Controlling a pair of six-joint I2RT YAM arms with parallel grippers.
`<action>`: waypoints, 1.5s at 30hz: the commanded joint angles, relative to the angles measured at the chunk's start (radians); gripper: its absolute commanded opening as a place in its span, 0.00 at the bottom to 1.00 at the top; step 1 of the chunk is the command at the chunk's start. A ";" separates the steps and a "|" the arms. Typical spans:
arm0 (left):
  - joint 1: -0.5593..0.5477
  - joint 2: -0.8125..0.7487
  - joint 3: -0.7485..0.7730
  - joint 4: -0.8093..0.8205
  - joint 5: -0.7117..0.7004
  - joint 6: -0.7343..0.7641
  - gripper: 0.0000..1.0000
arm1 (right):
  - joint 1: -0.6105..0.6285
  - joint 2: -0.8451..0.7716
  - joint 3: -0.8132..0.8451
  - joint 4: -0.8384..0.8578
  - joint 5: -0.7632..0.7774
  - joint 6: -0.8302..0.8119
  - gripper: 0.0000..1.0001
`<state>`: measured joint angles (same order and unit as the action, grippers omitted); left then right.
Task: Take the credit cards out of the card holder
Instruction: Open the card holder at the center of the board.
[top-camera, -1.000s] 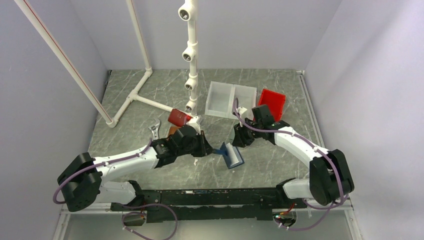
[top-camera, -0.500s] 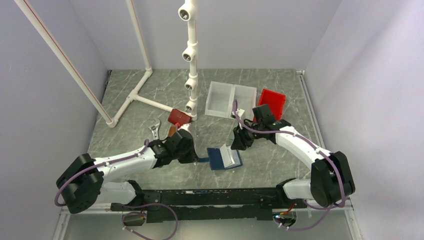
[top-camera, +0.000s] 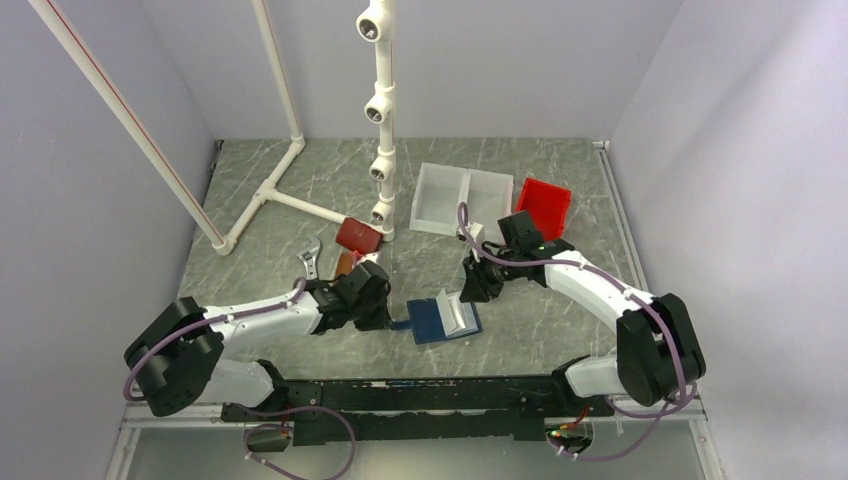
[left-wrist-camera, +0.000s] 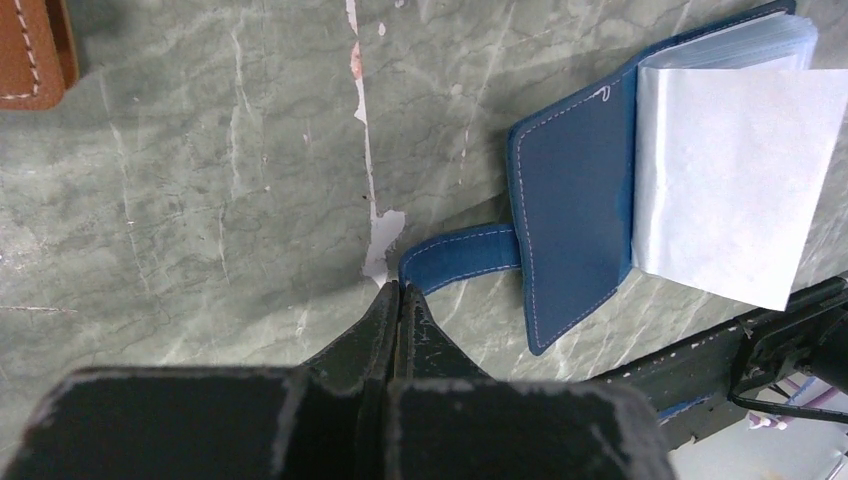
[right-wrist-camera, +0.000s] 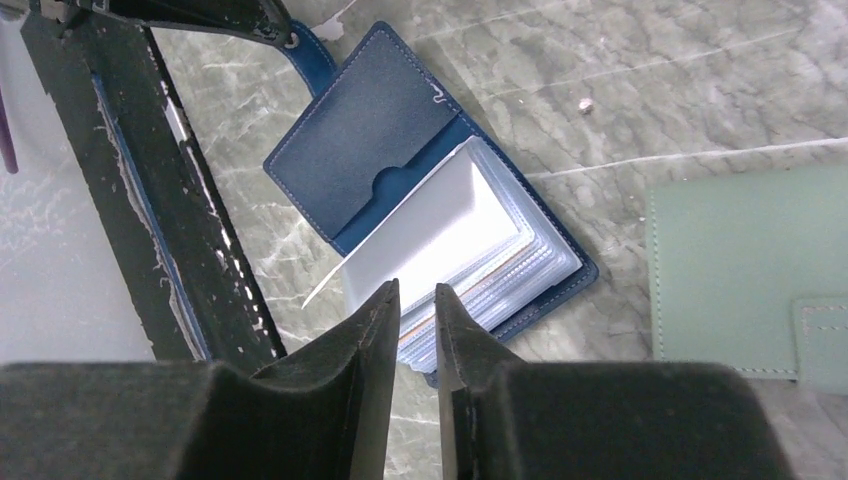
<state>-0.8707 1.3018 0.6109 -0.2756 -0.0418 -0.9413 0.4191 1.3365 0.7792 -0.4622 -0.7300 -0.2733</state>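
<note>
The card holder (top-camera: 440, 320) lies open on the marble table, navy with clear plastic sleeves. My left gripper (top-camera: 393, 323) is shut on the end of its blue strap (left-wrist-camera: 460, 255), jaws pressed together (left-wrist-camera: 400, 290). A white sheet (left-wrist-camera: 730, 180) stands up from the sleeves. In the right wrist view the holder (right-wrist-camera: 370, 130) shows its pocket flap, and orange-tan credit card edges (right-wrist-camera: 500, 275) show inside the sleeves. My right gripper (top-camera: 470, 293) hovers over the sleeves' near edge, jaws a narrow gap apart (right-wrist-camera: 415, 295), holding nothing.
A grey-green wallet (right-wrist-camera: 740, 270) lies right beside the holder. A brown wallet (top-camera: 345, 263), a dark red wallet (top-camera: 357, 235) and a wrench (top-camera: 312, 262) lie behind my left arm. Clear bins (top-camera: 460, 200), a red bin (top-camera: 545, 205) and a PVC pipe frame (top-camera: 380, 110) stand at the back.
My left gripper came down and to the left with the strap, laying the holder's cover open flat. My right gripper stayed near the holder's right edge.
</note>
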 joint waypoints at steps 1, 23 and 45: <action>0.005 0.023 0.012 0.000 0.005 -0.018 0.00 | 0.035 0.025 0.025 0.022 0.018 -0.010 0.20; 0.004 -0.179 -0.088 0.102 0.062 -0.142 0.41 | 0.213 0.244 0.086 0.141 -0.014 0.236 0.15; -0.046 -0.319 -0.239 0.706 0.250 -0.129 0.48 | 0.247 0.345 0.171 0.052 0.032 0.156 0.18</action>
<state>-0.8791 0.8818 0.3164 0.2413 0.1623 -1.0866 0.6628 1.6894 0.9016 -0.3843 -0.7040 -0.0811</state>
